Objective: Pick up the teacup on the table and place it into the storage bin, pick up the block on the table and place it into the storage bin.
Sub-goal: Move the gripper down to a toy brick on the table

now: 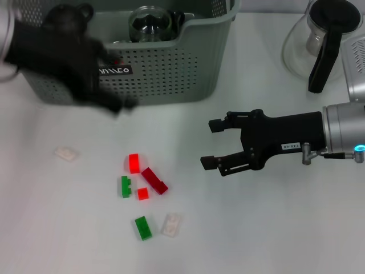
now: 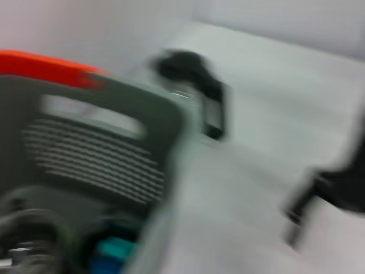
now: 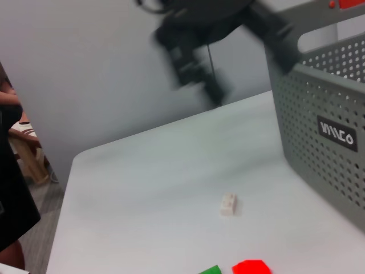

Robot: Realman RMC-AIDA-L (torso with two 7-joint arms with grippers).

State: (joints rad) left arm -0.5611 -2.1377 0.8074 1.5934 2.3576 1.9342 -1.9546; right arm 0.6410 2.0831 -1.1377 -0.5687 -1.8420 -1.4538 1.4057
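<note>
The clear glass teacup (image 1: 149, 24) stands inside the grey-green storage bin (image 1: 171, 74) at the back of the table. My left gripper (image 1: 122, 105) hangs in front of the bin's front wall, blurred by motion, open and empty; the right wrist view shows it too (image 3: 199, 80). Several blocks lie on the table in front: two red blocks (image 1: 134, 163), a dark red one (image 1: 154, 180), two green ones (image 1: 125, 186) (image 1: 144, 228) and a white one (image 1: 171, 224). My right gripper (image 1: 212, 142) is open just right of the blocks, above the table.
A glass pot with a black handle (image 1: 319, 40) stands at the back right. A lone white block (image 1: 66, 153) lies at the left, also seen as a white block (image 3: 228, 204) in the right wrist view. The bin wall (image 2: 97, 154) fills the left part of the left wrist view.
</note>
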